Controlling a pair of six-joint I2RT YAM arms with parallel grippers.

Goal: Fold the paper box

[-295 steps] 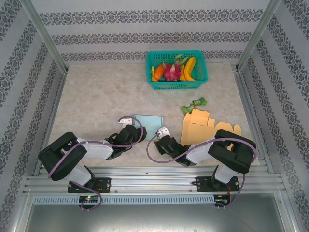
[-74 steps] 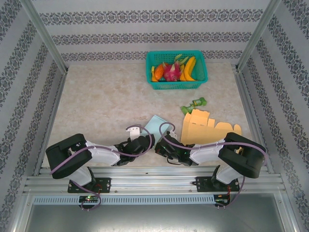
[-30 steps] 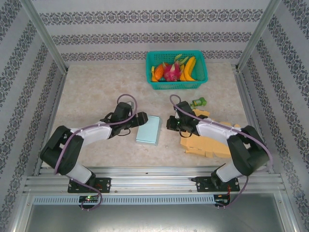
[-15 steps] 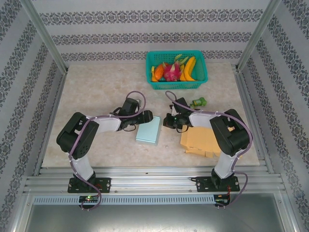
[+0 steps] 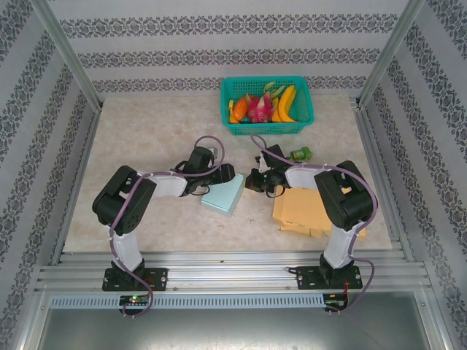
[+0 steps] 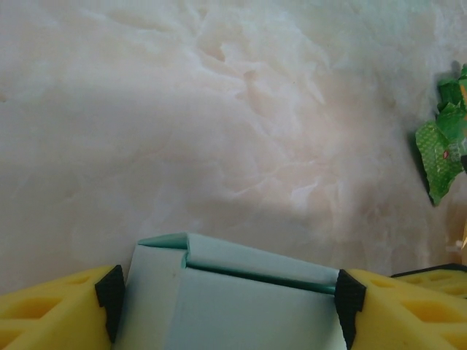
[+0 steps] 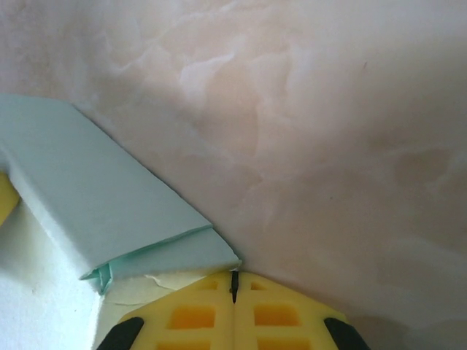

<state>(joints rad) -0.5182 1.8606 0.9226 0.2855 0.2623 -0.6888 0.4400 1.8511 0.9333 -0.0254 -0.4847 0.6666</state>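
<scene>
The paper box (image 5: 225, 195) lies on the tabletop (image 5: 146, 138) between the two arms, near the middle and a little toward the near edge. It is a flat, pale teal sleeve with both claws at its far end.

The left claw (image 6: 230, 295) straddles the far end of the box. Its fingers stand wide and one dark pad (image 6: 111, 290) sits against each side, so it appears to pinch the box across its width. That hold looks meant to steady the box and keep it from sliding while the other arm works on it.

The right claw (image 7: 233, 283) is fully closed and holds nothing. Its joined tips sit just beside the box's open corner, where a small flap pokes out. With the tips shut it probably serves as a blunt pusher for tucking that flap in.

A sheet of tan cardboard (image 5: 303, 211) lies flat under the right arm, apart from the box.
</scene>
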